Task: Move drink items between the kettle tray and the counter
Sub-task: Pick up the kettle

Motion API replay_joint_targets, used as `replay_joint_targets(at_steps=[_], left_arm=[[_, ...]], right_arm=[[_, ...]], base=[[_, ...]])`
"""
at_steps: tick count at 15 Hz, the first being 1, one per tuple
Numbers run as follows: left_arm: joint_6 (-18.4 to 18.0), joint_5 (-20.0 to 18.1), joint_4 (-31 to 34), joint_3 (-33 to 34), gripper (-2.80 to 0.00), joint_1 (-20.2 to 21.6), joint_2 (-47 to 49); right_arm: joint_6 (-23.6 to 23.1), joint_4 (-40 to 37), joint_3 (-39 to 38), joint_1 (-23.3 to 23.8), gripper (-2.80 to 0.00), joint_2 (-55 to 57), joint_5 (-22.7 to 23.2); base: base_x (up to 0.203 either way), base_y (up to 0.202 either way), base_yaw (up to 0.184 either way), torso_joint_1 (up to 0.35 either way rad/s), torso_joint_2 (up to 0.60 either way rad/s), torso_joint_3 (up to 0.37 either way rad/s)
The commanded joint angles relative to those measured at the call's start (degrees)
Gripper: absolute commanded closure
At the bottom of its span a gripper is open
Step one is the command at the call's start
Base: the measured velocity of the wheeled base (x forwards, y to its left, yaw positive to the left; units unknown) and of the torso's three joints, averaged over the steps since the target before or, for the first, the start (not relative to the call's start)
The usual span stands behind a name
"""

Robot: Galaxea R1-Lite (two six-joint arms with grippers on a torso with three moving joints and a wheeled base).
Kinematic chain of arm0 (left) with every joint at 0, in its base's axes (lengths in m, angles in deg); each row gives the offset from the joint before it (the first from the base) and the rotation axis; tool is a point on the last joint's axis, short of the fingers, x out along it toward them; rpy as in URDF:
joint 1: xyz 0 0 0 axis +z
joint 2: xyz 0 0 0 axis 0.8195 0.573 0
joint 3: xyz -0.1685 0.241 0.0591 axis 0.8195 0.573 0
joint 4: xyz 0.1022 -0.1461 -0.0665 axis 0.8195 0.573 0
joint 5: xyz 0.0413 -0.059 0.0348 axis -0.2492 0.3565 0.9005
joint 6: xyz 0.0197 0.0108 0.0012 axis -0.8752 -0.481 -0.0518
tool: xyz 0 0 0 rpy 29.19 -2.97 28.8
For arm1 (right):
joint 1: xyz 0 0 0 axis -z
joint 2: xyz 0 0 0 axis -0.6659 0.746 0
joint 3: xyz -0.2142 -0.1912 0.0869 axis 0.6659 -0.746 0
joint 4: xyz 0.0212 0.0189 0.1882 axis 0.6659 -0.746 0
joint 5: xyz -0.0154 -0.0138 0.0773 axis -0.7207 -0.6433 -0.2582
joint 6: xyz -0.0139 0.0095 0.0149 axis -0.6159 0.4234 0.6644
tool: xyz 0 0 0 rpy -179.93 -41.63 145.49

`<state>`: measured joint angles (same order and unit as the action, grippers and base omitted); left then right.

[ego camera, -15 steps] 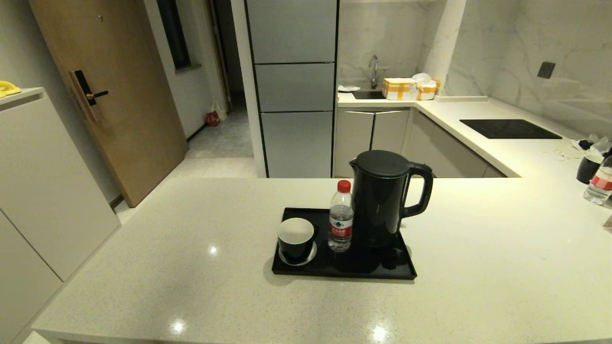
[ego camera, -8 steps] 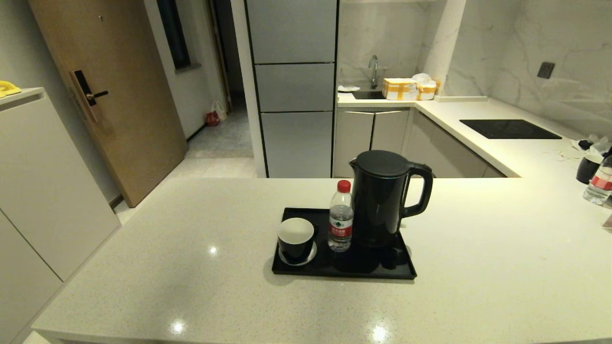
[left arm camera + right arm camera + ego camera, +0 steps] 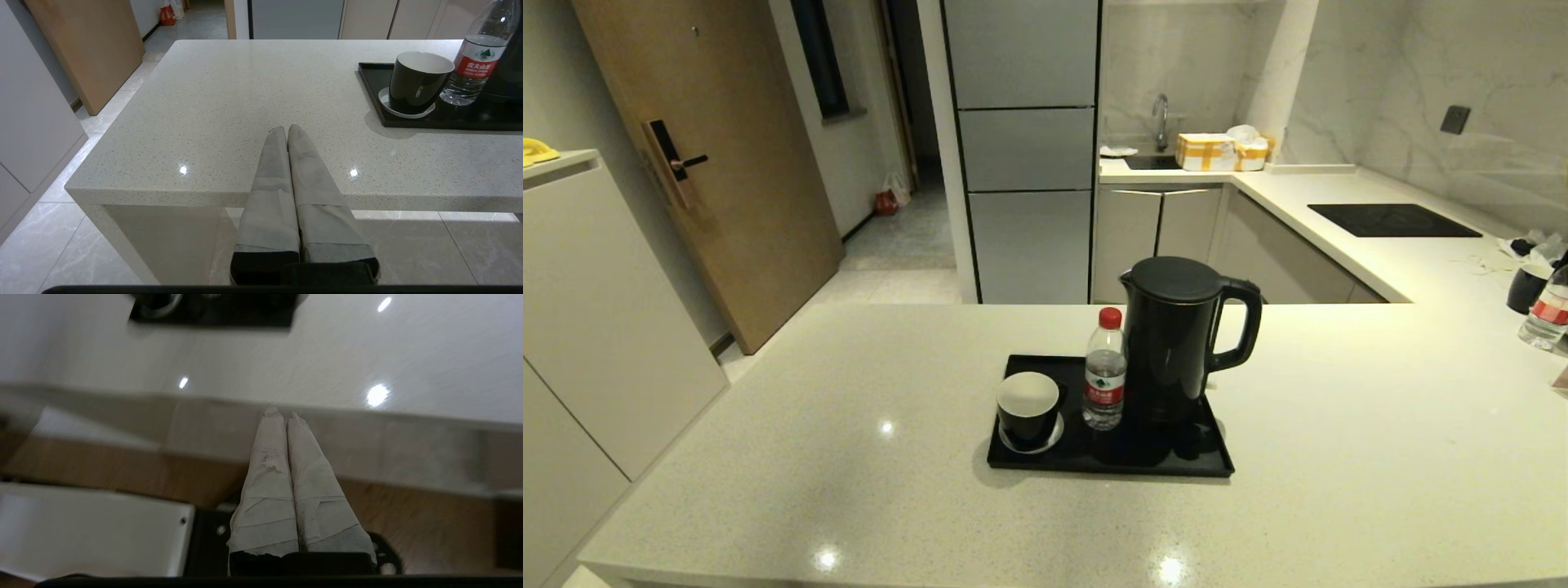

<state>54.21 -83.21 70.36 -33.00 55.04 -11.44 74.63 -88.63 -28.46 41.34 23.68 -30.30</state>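
On the speckled counter (image 3: 849, 457) lies the black kettle tray (image 3: 1111, 464). It carries the tall black kettle (image 3: 1176, 339), the small water bottle with red cap (image 3: 1105, 381) and the black mug (image 3: 1027, 408) on a white saucer. Neither arm shows in the head view. My left gripper (image 3: 286, 130) is shut and empty, hovering near the counter's front edge, well to the left of the mug (image 3: 416, 81) and bottle (image 3: 474, 61). My right gripper (image 3: 282, 414) is shut and empty, below the counter's front edge, with the tray (image 3: 212, 312) far ahead.
A second mug (image 3: 1527, 287) and water bottle (image 3: 1547, 314) stand at the far right of the counter. A hob (image 3: 1392, 220) and taped boxes (image 3: 1221, 151) lie on the back counter. A white cabinet (image 3: 596, 310) flanks the left.
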Motion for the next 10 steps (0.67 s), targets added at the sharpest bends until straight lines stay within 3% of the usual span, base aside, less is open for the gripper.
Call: replay_joint_targets(at_steps=[1, 6, 7, 10], left_arm=[[0.1, 0.0, 0.0, 0.1, 0.0, 0.0, 0.0], [0.1, 0.0, 0.0, 0.0, 0.0, 0.0, 0.0], [0.1, 0.0, 0.0, 0.1, 0.0, 0.0, 0.0], [0.0, 0.1, 0.0, 0.0, 0.0, 0.0, 0.0]], right_arm=[[0.0, 7.5, -5.1, -0.1, 0.0, 11.4, 1.9], [-0.1, 32.5, -9.6, -1.0, 0.0, 33.6, 3.0], [-0.2, 36.3, -9.5, -1.4, -2.8, 38.5, 2.7], [-0.2, 50.8, -9.2, -4.2, -2.8, 52.6, -3.2]], base=[[0.0, 0.0, 0.0, 0.0, 0.0, 0.0], [0.0, 0.0, 0.0, 0.0, 0.0, 0.0], [0.0, 0.0, 0.0, 0.0, 0.0, 0.0], [0.0, 0.0, 0.0, 0.0, 0.0, 0.0]])
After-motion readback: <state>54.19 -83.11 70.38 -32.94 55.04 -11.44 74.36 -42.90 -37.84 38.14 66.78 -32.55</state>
